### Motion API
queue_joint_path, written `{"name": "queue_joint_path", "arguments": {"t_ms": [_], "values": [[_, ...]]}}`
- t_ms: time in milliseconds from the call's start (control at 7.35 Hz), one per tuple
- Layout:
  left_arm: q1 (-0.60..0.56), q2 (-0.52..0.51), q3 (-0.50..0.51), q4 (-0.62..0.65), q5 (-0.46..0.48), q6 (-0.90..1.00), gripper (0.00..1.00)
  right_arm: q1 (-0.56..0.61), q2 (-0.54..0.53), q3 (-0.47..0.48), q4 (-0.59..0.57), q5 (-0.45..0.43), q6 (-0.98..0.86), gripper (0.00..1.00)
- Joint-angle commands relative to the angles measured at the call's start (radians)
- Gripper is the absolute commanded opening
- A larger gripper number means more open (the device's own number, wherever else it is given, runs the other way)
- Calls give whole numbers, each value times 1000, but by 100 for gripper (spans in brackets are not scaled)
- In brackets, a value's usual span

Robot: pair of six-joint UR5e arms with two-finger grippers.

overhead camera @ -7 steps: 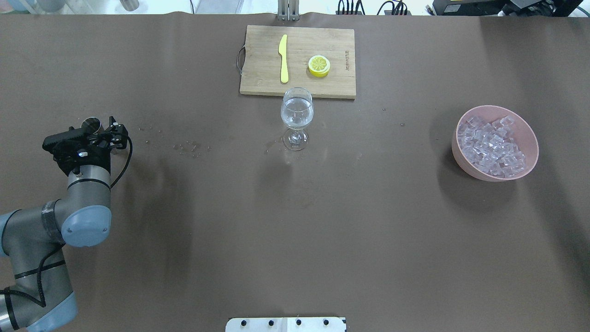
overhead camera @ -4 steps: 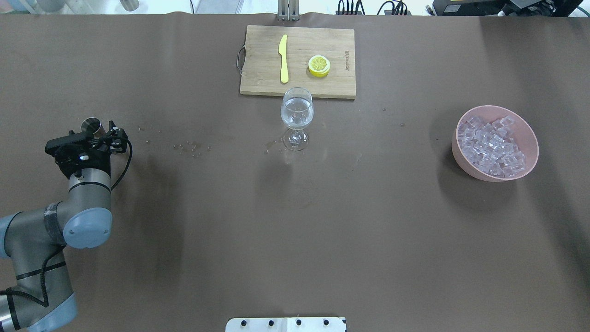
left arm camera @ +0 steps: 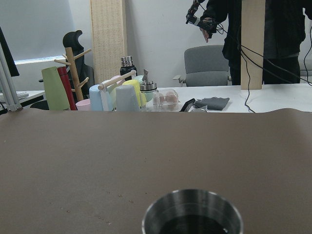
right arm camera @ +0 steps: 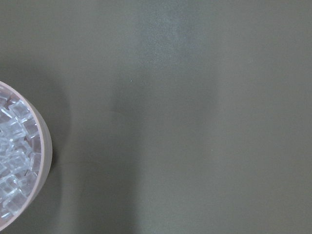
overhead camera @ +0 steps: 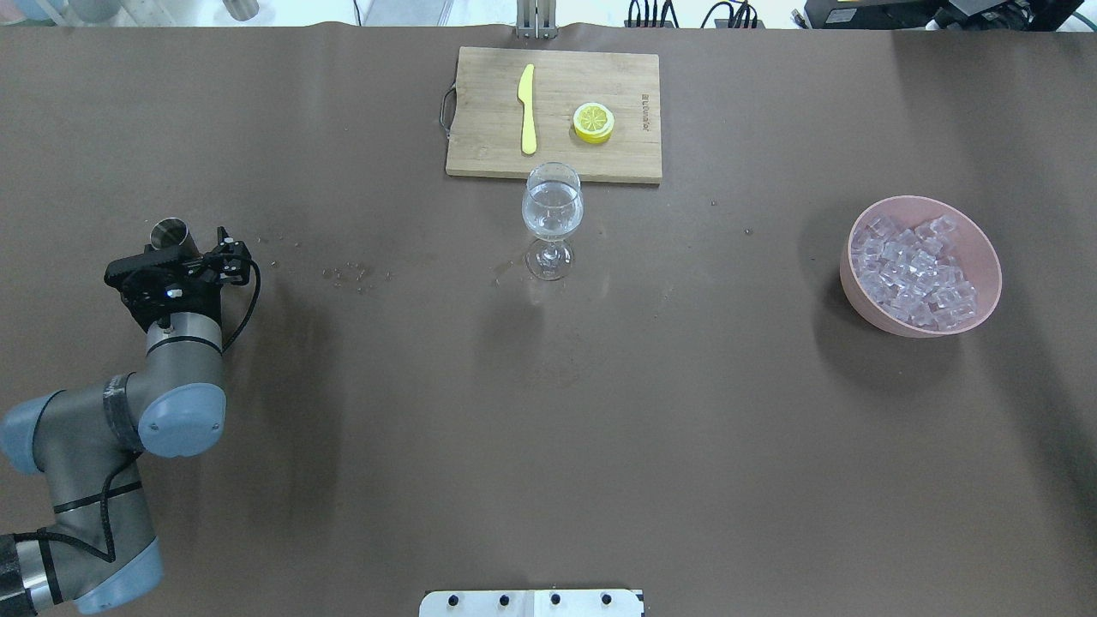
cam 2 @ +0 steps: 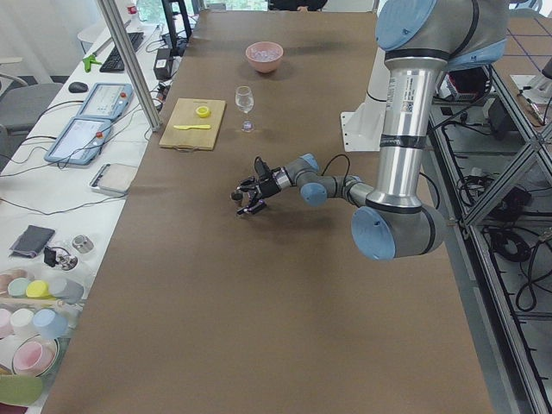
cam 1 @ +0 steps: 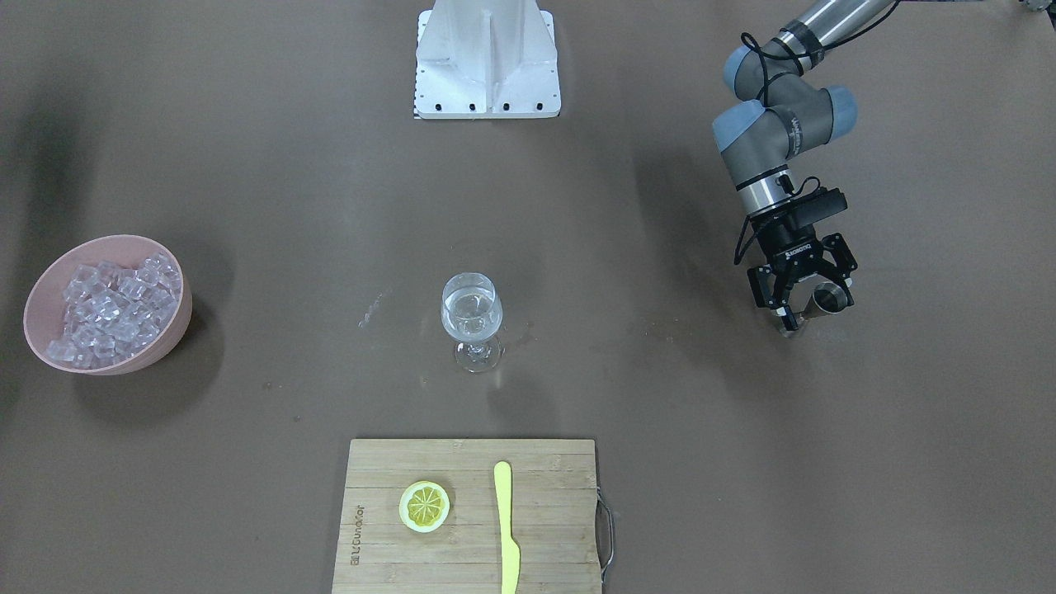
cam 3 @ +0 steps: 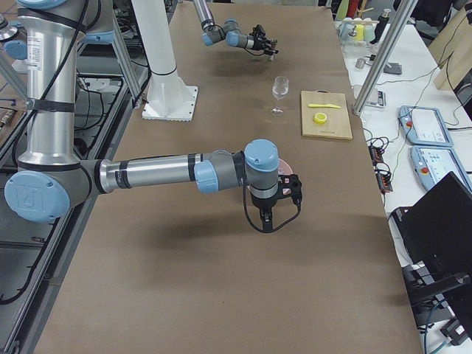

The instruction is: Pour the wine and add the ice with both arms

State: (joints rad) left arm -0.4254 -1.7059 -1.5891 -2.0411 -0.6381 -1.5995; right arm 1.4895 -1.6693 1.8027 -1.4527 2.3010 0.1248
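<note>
The left gripper (cam 1: pixel 813 309), jaws spread wide and loose around the small upright steel cup (cam 1: pixel 827 299), should lift clear without clipping it, while the right gripper (cam 3: pixel 290 186) also has its jaws wide open.

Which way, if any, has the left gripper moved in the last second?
Yes: the left gripper has moved slightly down, toward the table.

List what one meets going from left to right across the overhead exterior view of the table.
Small steel cup → yellow plastic knife → round yellow lemon slice → pink bowl of clear ice cubes. The clear wine glass and wooden cutting board overlap these sideways, so they are left out.
</note>
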Motion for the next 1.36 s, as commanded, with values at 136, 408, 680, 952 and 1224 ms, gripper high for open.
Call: {"name": "queue_joint_path", "arguments": {"t_ms": [136,408,680,952,1224], "values": [[1,-20,74,-79,-3,9,92,0,0,-2,2,0,1,100],[1,-18,67,-96,-3,9,80,0,2,-2,2,0,1,100],[-1,-8,69,-159,-5,12,63,0,2,-2,2,0,1,100],[1,-5,66,-160,-5,12,62,0,2,-2,2,0,4,100],[1,-3,69,-160,-15,13,59,0,3,-2,2,0,4,100]]}}
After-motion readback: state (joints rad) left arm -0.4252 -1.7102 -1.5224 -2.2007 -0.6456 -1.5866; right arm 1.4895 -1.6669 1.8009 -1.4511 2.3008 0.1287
